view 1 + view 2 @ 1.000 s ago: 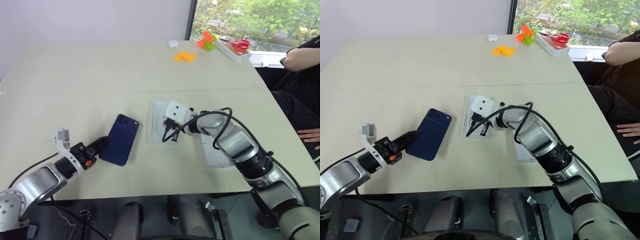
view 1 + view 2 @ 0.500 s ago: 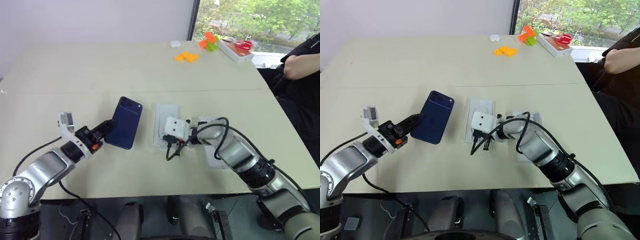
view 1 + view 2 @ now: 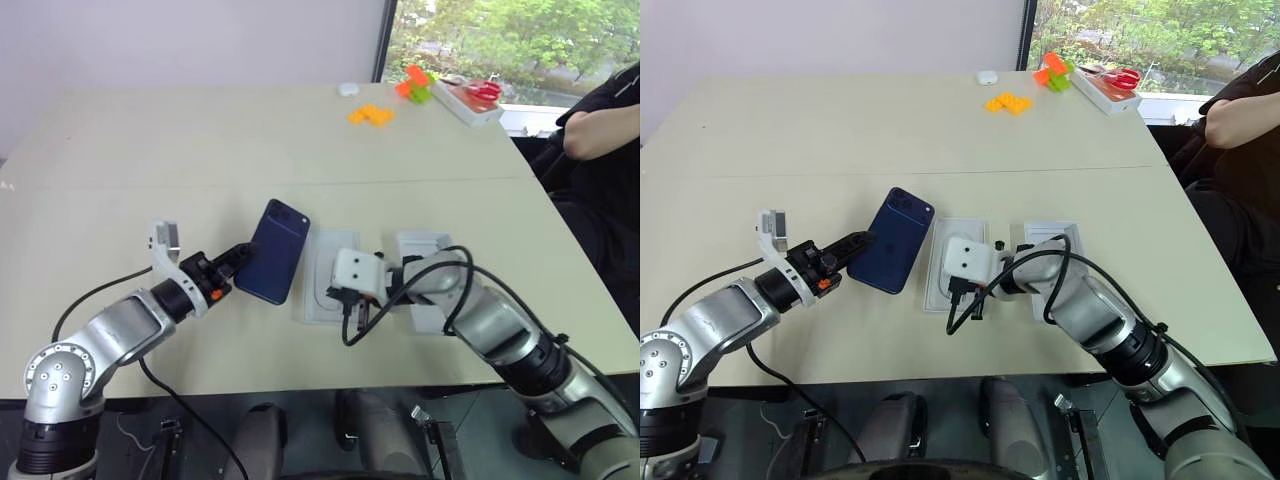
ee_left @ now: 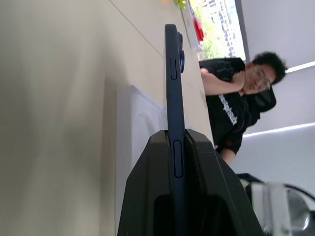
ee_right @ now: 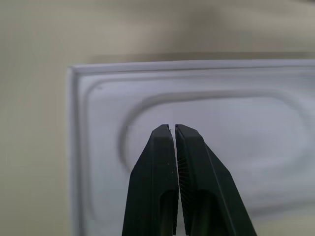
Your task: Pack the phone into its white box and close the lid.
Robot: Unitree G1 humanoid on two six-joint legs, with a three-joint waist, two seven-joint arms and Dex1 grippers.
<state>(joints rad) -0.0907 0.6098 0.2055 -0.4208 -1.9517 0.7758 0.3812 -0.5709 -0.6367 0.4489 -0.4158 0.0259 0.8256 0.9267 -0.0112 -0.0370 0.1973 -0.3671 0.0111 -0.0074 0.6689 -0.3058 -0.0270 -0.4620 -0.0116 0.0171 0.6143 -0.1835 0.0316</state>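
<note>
I work in an office or meeting room: a wide beige table (image 3: 250, 130), plain wall, a window (image 3: 520, 40) (trees outside).

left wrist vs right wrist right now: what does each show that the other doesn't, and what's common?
Left wrist: the phone seen edge-on, clamped between the left gripper jaws, with a person in black behind it.

Right wrist: the right gripper, jaws shut and holding nothing, poised over the oval recess of the white insert.

Both: the beige table and the white insert, which shows in the left wrist view as a pale slab beside the phone.
</note>
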